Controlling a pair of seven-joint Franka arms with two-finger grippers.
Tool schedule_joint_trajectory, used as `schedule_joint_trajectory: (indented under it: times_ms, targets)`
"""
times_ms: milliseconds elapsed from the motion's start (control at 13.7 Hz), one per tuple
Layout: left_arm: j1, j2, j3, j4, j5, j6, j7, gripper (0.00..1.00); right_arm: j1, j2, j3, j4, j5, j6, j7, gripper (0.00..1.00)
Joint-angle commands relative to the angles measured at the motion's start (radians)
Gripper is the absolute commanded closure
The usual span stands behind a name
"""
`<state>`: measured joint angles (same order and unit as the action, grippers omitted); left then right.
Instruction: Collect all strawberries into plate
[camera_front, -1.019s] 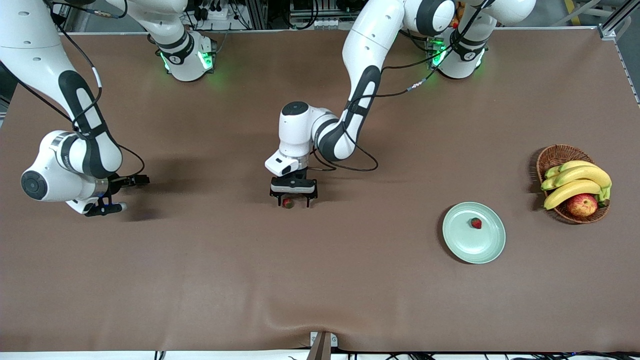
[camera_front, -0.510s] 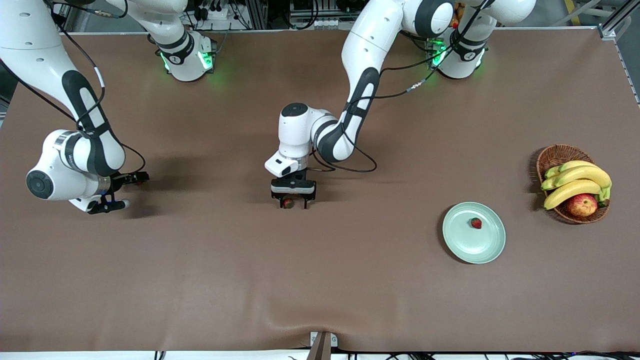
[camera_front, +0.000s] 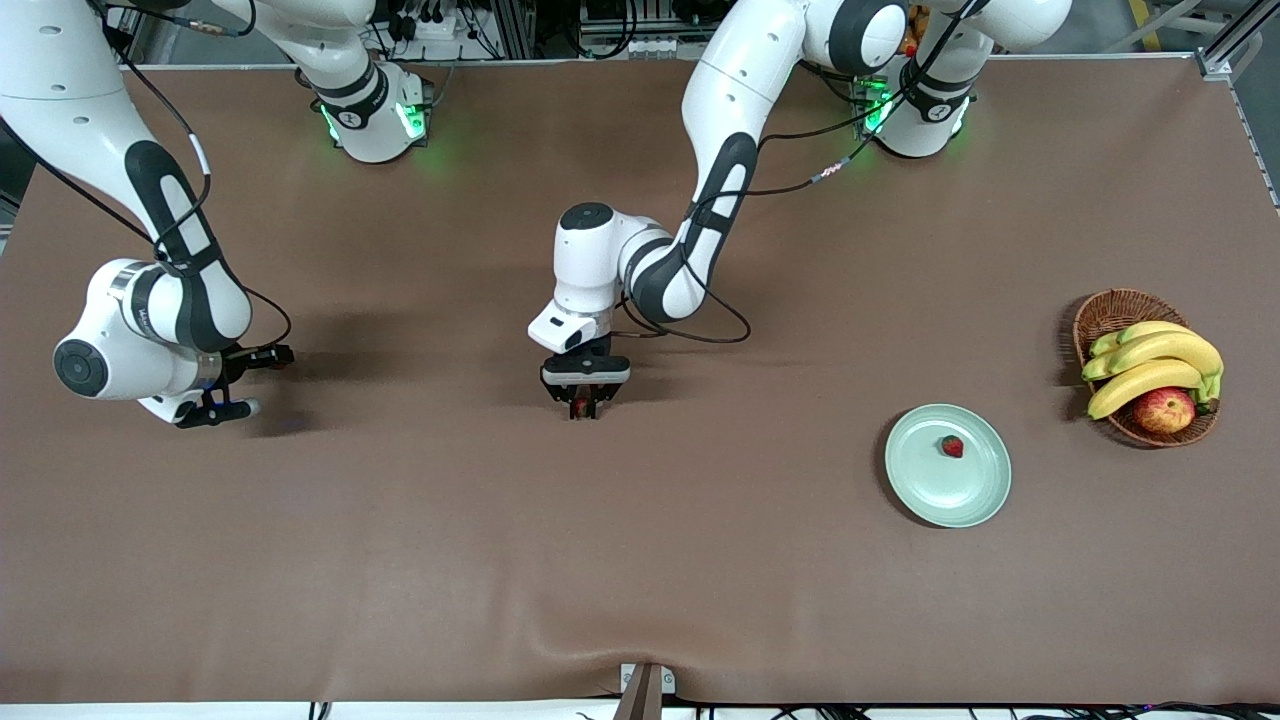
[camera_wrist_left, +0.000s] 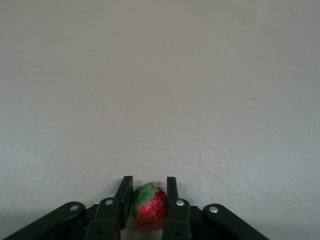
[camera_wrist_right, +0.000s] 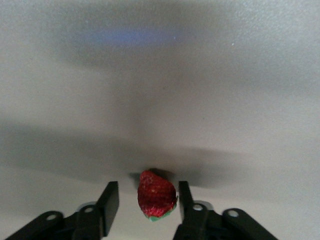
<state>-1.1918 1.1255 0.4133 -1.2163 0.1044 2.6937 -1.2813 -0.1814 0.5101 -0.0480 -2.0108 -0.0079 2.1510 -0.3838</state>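
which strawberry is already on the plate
The strawberry lying on the mint-green plate beside the basket. The other two are between gripper fingers: one at the left gripper, one at the right gripper.

Even overhead light, soft shadows, hazy wrist views

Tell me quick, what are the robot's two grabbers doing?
Left gripper: shut on a strawberry.
Right gripper: fingers open around another strawberry, not gripping.
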Motion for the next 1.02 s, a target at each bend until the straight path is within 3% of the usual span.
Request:
schedule_joint_trajectory:
  times_ms: [0, 146, 291, 655, 946]
  targets:
    - [-0.008, -0.009, 0.019, 0.017, 0.015, 0.006, -0.053, 1.00, -0.023, -0.025, 0.014, -0.031, -0.026, 0.038, -0.006, 0.58]
    - [0.006, -0.068, 0.019, 0.008, 0.000, -0.001, -0.067, 1.00, -0.024, -0.022, 0.014, -0.031, -0.027, 0.062, -0.007, 0.68]
    - [0.090, -0.131, 0.021, -0.002, -0.089, -0.026, -0.073, 1.00, -0.024, -0.022, 0.014, -0.031, -0.027, 0.064, -0.007, 0.83]
    - [0.325, -0.231, 0.018, -0.002, -0.195, -0.207, -0.064, 1.00, -0.021, -0.048, 0.016, -0.019, -0.024, 0.037, -0.001, 0.87]
    - [0.463, -0.231, 0.019, -0.006, -0.204, -0.311, -0.070, 1.00, 0.048, -0.120, 0.020, 0.072, -0.011, -0.142, 0.101, 0.89]
